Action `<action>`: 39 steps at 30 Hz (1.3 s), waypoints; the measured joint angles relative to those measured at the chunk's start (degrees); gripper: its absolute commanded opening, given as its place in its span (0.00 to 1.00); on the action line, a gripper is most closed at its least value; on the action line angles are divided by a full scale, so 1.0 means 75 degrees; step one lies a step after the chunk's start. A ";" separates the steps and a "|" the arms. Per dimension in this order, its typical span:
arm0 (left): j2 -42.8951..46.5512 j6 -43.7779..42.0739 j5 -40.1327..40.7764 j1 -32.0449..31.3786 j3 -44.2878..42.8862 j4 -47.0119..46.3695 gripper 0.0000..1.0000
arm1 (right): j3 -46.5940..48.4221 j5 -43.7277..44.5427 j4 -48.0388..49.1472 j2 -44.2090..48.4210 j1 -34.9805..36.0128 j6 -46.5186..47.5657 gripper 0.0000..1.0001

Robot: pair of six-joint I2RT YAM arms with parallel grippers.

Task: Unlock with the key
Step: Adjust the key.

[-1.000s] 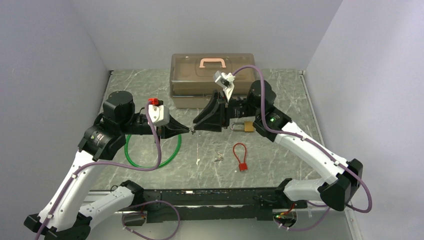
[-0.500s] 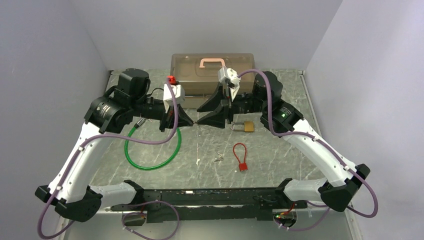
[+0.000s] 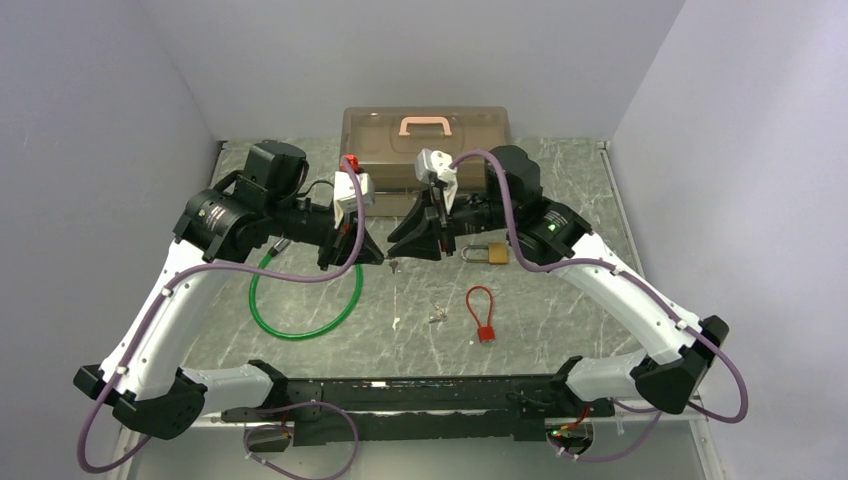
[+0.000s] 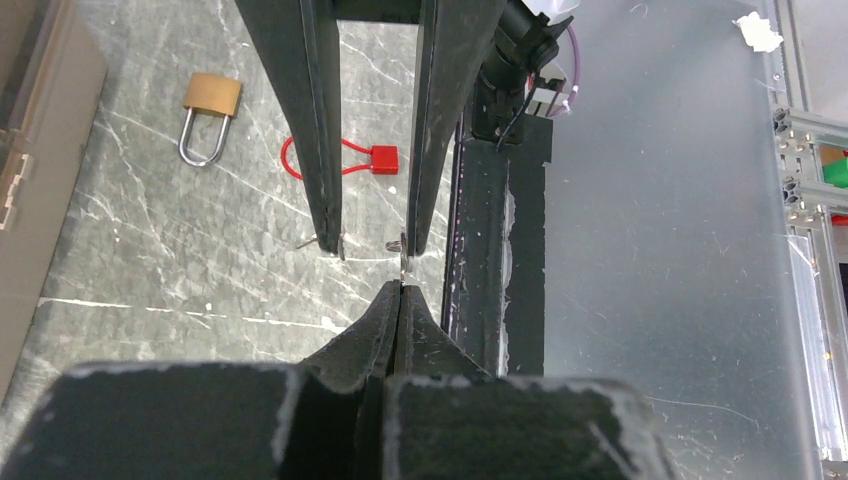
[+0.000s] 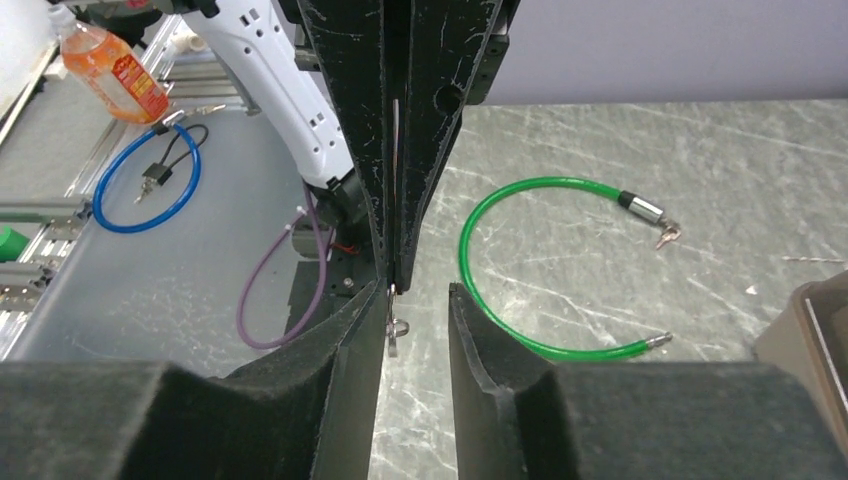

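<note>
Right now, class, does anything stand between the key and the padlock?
Yes. The left gripper pinches the key inside the open right gripper; one of its fingers stands between key and padlock.

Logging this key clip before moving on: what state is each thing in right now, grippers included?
left gripper: shut, pinching the key.
right gripper: open, fingers either side of the key.
key: hanging from the left gripper's tip, not in any lock.
padlock: lying flat, shackle looks shut.
green cable: lying unfastened, ends apart.
red tag: lying flat, untouched.
box: lid down.
</note>
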State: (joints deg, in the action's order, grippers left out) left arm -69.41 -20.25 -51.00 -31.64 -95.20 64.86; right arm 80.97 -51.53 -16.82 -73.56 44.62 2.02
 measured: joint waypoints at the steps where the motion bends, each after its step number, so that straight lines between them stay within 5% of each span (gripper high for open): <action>1: -0.0012 0.0000 -0.0003 0.0000 0.0000 0.0026 0.00 | 0.0044 0.0006 -0.0090 -0.0064 0.0038 0.0047 0.27; 14: -0.0029 0.0003 0.0020 0.0000 0.0003 0.0093 0.00 | 0.0099 0.0000 -0.0446 -0.0265 0.0262 0.0245 0.01; 24: -0.0009 0.0003 0.0047 0.0000 0.0006 0.0093 0.00 | 0.0096 0.0090 -0.0498 -0.0204 0.0271 0.0329 0.15; 39: 0.0093 0.0003 0.0029 -0.0003 0.0006 0.0061 0.00 | 0.0096 0.0230 -0.0568 -0.0105 0.0300 0.0411 0.15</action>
State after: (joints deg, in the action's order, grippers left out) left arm -68.71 -20.23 -50.78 -31.66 -95.15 65.32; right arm 81.69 -49.80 -21.08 -74.35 46.87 5.10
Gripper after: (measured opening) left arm 0.007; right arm 0.186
